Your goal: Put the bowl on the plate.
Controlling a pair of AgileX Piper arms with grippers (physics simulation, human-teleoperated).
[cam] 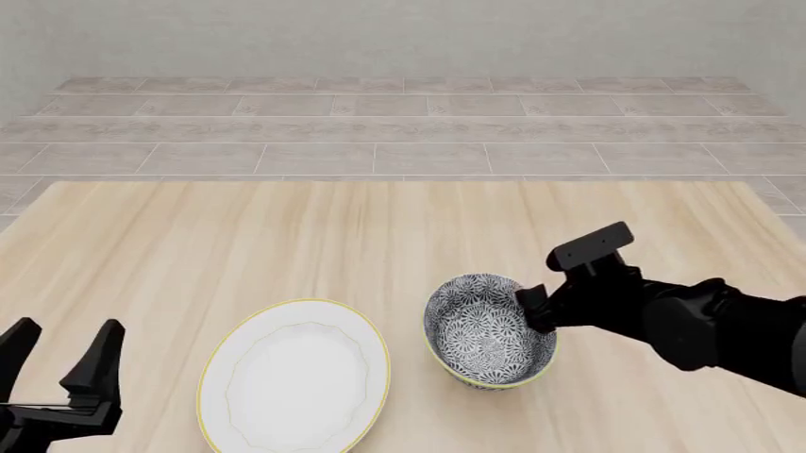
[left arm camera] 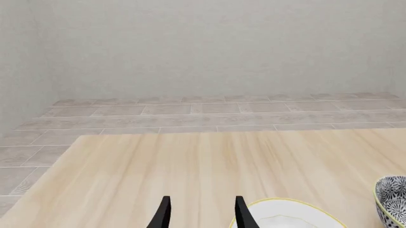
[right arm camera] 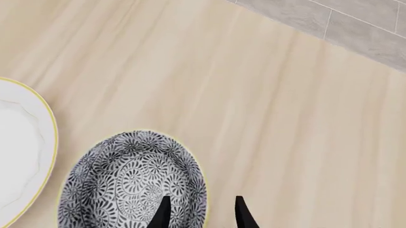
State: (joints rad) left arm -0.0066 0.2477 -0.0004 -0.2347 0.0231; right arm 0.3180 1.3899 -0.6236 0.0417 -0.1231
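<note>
Right gripper (cam: pixel 534 308): fingers were spread astride the bowl (cam: pixel 489 330) rim, not yet pinched, set for lifting.
Left gripper (cam: pixel 63 357): was held spread, idle.
Plate (cam: pixel 294 376): was left beside the bowl.

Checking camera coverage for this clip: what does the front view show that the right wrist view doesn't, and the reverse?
Only the front view shows both arms: the left end effector open and idle at the near left, the whole plate, and the right end effector at the bowl's right rim.

Only the right wrist view shows, up close, the fingertips straddling the bowl's rim, one inside and one outside, with a gap between them.

Both show the patterned bowl standing on the table beside the plate, not yet on it.
</note>
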